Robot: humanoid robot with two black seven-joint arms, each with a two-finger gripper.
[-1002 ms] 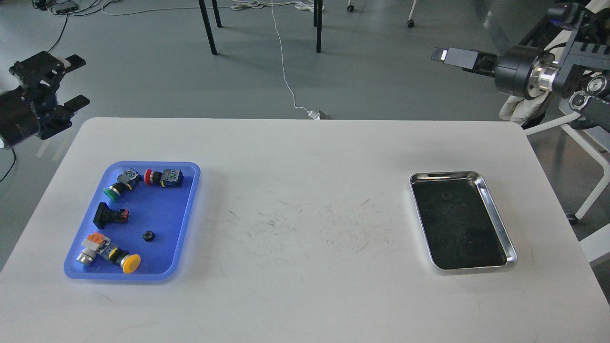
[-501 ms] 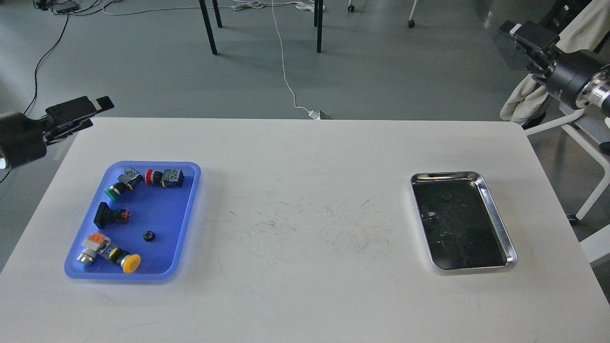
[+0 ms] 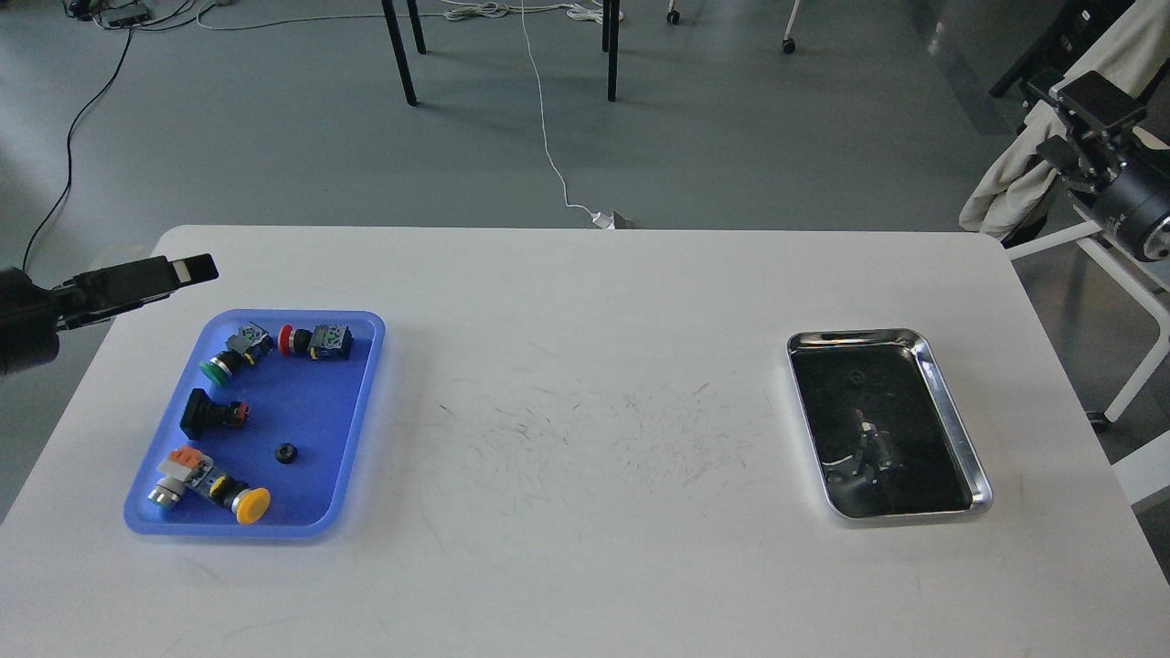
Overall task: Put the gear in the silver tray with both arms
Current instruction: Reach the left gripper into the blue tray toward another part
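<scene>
The gear (image 3: pixel 288 452) lies in the blue tray (image 3: pixel 361 402) below my left gripper (image 3: pixel 183 270), the nearer one; both grippers are open.

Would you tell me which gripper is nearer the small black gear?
Left. The left gripper hovers up-left of the gear in the blue tray; the right gripper is beyond the table's far-right corner.

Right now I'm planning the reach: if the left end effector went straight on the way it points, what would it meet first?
The left end effector points right and slightly away, angled downward above the white table, passing behind the blue tray. Nothing stands in that line as far as this view shows, though height is hard to judge.
</scene>
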